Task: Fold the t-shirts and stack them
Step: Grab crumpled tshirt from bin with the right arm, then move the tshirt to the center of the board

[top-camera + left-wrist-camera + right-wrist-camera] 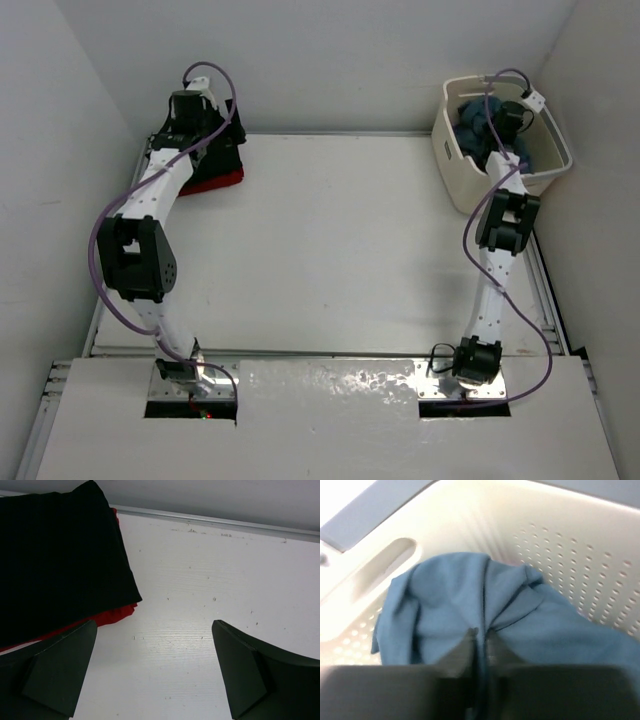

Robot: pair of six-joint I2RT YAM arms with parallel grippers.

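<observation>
A folded black t-shirt (55, 560) lies on a folded red t-shirt (115, 615) at the table's far left corner; the stack shows in the top view (218, 178) under the left arm. My left gripper (155, 672) is open and empty, high over the bare table just right of the stack. My right gripper (481, 635) is shut on a fold of the slate blue-grey t-shirt (445, 605), which lies crumpled inside the cream tub (455, 175) at the far right. A sliver of lavender cloth (512, 560) peeks out behind it.
The tub's perforated walls (570, 550) surround the right gripper closely. A metal rail (215, 525) runs along the table's far edge. White walls close in on the left, back and right.
</observation>
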